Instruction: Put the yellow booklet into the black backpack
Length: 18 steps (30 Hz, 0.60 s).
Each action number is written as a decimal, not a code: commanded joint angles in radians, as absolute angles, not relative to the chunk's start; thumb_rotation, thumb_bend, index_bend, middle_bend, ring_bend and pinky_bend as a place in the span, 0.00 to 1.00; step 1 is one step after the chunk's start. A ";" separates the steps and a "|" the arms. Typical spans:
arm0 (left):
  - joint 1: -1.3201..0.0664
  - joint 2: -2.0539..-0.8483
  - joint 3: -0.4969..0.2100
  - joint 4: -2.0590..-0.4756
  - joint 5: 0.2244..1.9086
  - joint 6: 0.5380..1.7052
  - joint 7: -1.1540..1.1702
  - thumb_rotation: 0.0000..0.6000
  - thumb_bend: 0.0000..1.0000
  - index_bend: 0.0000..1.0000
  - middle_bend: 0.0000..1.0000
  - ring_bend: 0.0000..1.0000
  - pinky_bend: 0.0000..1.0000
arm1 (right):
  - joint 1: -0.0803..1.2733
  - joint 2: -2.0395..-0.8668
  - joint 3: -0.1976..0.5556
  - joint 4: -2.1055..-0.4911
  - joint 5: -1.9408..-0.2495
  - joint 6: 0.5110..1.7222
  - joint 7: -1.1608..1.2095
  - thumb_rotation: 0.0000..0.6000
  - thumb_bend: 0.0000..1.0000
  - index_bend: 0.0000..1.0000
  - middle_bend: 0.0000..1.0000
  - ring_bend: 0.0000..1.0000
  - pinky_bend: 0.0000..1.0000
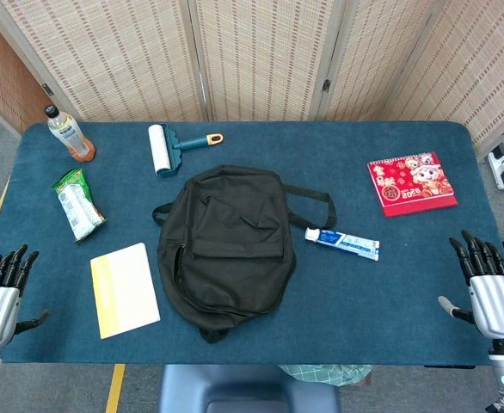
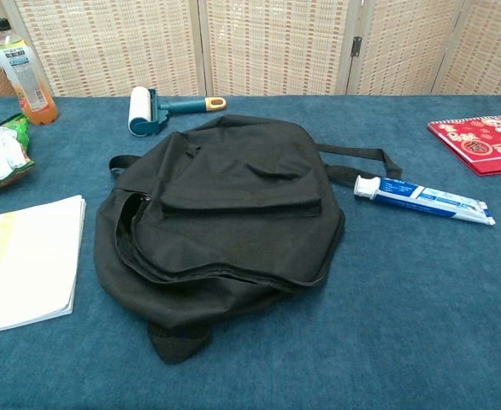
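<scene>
one backpack [image 2: 225, 213], one yellow booklet [image 2: 24, 260]

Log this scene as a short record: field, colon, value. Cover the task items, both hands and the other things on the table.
booklet: yellow booklet flat on the table, left of the bag, not held
bag: black backpack lying flat mid-table, zipper looks partly open
left hand: left hand at the near left edge, fingers apart, holding nothing
right hand: right hand at the near right edge, fingers apart, holding nothing
others: bottle, snack packet, lint roller, toothpaste tube, red calendar
</scene>
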<state>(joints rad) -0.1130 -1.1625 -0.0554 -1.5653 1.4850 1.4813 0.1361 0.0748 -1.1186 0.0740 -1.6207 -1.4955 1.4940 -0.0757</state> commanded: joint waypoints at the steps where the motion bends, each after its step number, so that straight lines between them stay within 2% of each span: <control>1: -0.114 -1.166 -0.056 -1.559 1.488 1.485 0.132 1.00 0.09 0.00 0.04 0.04 0.00 | 0.074 -1.116 0.075 -1.622 -1.499 1.498 -0.074 1.00 0.10 0.00 0.01 0.00 0.07; 10: -0.123 -1.175 -0.046 -1.515 1.539 1.498 0.091 1.00 0.09 0.00 0.06 0.05 0.00 | 0.065 -1.101 0.075 -1.630 -1.517 1.523 -0.055 1.00 0.10 0.00 0.01 0.00 0.07; 14: -0.154 -1.200 -0.023 -1.426 1.623 1.493 0.021 1.00 0.17 0.00 0.09 0.07 0.00 | 0.065 -1.093 0.074 -1.633 -1.531 1.531 -0.050 1.00 0.10 0.00 0.01 0.00 0.07; 18: -0.189 -1.232 0.002 -1.350 1.691 1.474 -0.011 1.00 0.19 0.00 0.09 0.07 0.00 | 0.067 -1.087 0.072 -1.638 -1.544 1.534 -0.046 1.00 0.10 0.00 0.01 0.00 0.07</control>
